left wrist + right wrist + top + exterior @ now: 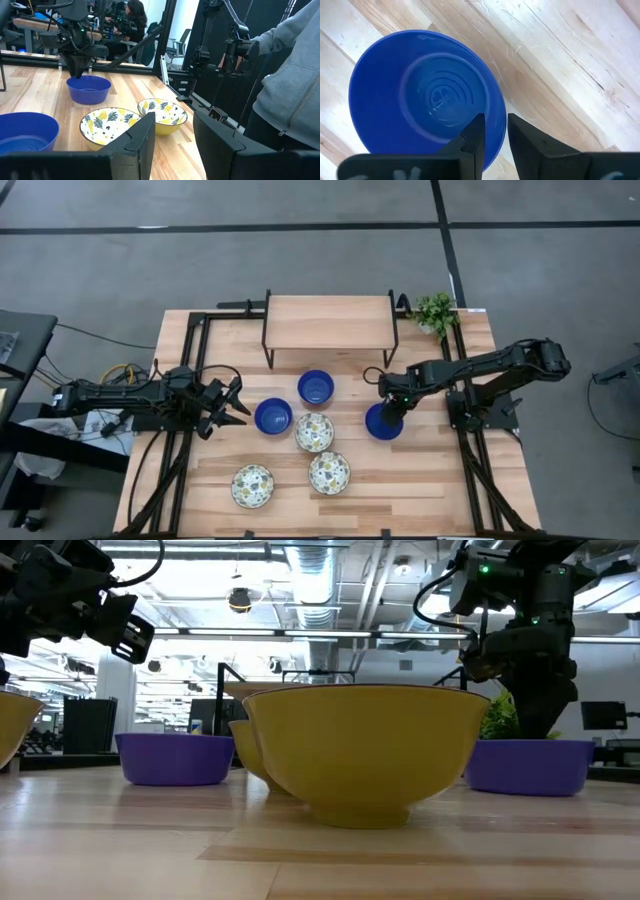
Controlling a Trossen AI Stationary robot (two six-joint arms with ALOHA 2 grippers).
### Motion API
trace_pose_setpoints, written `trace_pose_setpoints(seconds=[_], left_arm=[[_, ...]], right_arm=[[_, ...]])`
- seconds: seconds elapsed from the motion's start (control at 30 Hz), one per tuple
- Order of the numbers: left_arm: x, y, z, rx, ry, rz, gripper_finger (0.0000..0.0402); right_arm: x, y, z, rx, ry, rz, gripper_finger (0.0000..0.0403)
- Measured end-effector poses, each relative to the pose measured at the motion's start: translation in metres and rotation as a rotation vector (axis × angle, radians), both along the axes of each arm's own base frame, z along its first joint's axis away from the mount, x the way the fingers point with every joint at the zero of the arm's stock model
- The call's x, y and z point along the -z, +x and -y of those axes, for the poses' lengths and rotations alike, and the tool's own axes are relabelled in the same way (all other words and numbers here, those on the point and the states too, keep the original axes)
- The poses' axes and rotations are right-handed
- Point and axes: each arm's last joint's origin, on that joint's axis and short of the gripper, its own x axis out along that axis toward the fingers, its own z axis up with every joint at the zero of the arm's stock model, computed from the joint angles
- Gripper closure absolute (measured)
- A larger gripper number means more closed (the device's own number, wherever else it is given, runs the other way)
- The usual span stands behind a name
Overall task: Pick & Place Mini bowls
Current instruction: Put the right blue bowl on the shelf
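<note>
The right end effector [492,131] points straight down over the near rim of a blue mini bowl [383,422] at the right of the bench [430,490], one finger inside the rim and one outside with a narrow gap left, so it looks about to pinch the wall but is not clenched on it. The left end effector [232,406] hovers released beside another blue bowl [273,416], with three patterned bowls [314,431] clustered nearby. These bowls look rigid, glossy and probably slippery and breakable, so the thin rim wall is the best hold.
</note>
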Motion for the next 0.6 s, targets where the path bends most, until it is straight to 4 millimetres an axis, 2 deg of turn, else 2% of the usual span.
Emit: trace_pose_setpoints(seconds=[0.4, 0.6], left_arm=[[0.0000, 0.0000, 0.0000, 0.000, 0.000, 0.000, 0.0270], [0.0000, 0.0000, 0.0000, 0.000, 0.000, 0.000, 0.0270]], right_arm=[[0.0000, 0.0000, 0.0006, 0.001, -0.022, 0.000, 0.0330], [0.0001, 0.0000, 0.0007, 0.003, -0.026, 0.000, 0.0293]])
